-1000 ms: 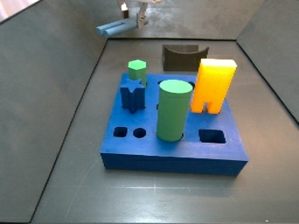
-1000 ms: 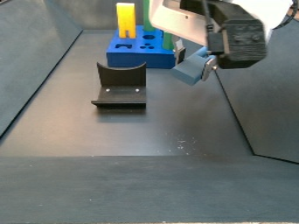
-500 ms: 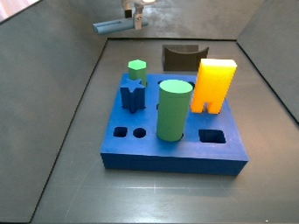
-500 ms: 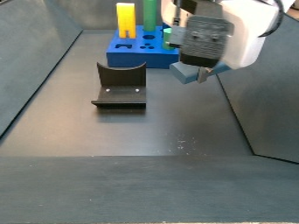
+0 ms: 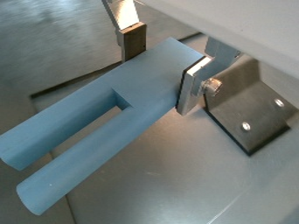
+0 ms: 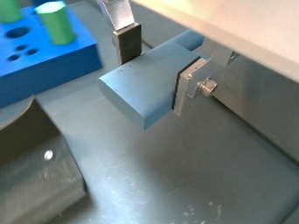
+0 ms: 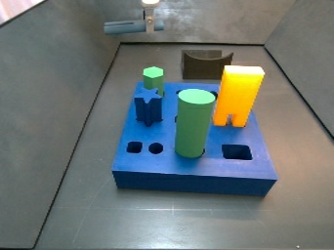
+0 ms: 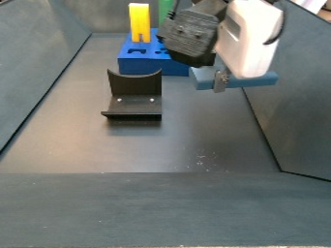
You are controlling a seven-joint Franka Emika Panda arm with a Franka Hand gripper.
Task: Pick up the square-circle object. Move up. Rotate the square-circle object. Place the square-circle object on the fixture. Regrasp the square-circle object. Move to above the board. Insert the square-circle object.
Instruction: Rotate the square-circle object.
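The square-circle object [image 5: 105, 122] is clamped between the gripper's [image 5: 163, 61] two fingers and held in the air, well above the floor. In a side view, the fixture [image 8: 132, 95] sits at its 8 o'clock and the board [image 8: 151, 56] at its 10 o'clock. On the board the green cylinder [image 7: 193, 122] and orange-yellow block [image 7: 237, 94] stand upright, apart from the held piece [image 7: 127, 27].

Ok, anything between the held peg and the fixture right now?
No. In a side view the gripper holds the square-circle object in the air, beside the fixture; only bare dark floor lies between them.
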